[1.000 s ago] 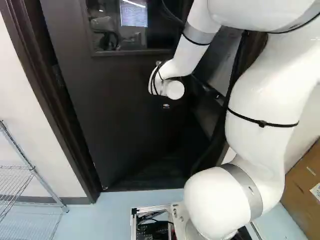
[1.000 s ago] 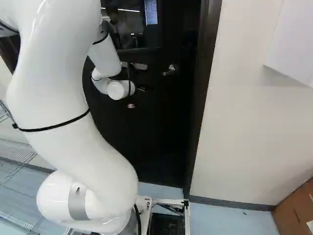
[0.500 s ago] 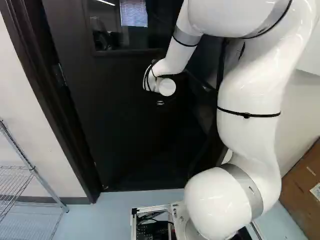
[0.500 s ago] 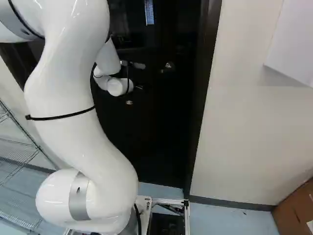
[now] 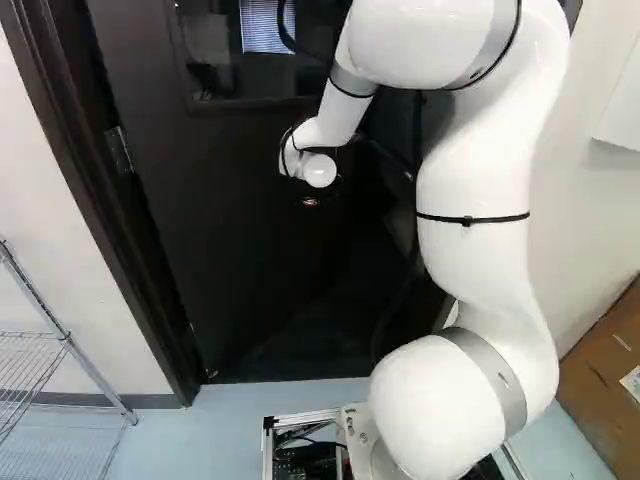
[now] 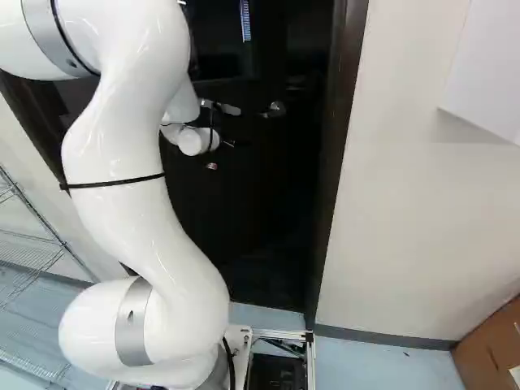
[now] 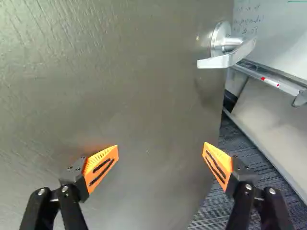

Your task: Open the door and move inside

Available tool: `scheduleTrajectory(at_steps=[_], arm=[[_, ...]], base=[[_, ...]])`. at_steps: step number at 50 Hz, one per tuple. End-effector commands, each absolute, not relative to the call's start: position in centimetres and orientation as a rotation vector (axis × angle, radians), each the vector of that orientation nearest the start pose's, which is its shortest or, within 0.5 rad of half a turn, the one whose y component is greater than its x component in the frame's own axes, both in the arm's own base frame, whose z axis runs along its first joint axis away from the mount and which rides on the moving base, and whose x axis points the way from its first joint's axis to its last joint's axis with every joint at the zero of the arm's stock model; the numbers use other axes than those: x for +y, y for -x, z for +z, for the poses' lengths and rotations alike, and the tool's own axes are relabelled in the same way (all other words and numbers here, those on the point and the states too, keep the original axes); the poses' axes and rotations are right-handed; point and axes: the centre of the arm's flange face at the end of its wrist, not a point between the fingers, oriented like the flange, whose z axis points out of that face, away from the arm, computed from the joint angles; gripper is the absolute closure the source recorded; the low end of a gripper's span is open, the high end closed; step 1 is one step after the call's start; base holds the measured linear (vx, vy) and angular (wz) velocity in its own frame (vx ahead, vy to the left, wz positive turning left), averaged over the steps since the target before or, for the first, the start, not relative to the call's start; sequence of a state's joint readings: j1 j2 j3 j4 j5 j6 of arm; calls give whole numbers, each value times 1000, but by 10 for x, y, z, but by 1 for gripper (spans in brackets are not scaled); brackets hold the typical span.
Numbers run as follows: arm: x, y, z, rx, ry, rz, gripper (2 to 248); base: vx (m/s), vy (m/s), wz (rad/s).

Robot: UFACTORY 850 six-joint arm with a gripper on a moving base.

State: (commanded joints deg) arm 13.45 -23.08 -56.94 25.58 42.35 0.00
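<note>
Your jaws stand wide apart, facing the door (image 7: pixel 120 96), which is ajar; push it smoothly near its handle (image 7: pixel 225 61), and don't let them slip off.

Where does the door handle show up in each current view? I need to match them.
Left base view: I can't make it out.
Right base view: upper part, near the middle, right of the arm; door handle.
Wrist view: ahead of the gripper, near the door's free edge.
Shared landmark: the dark door, in all three.
</note>
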Motion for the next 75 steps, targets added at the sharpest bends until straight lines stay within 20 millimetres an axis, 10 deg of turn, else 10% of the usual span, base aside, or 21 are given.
scheduleTrajectory(at_steps=[47, 75], arm=[[172, -666, 415, 330, 2309, -1853, 3], [205, -674, 413, 248, 2282, -1850, 3]], base=[[0, 0, 0], [0, 0, 0]])
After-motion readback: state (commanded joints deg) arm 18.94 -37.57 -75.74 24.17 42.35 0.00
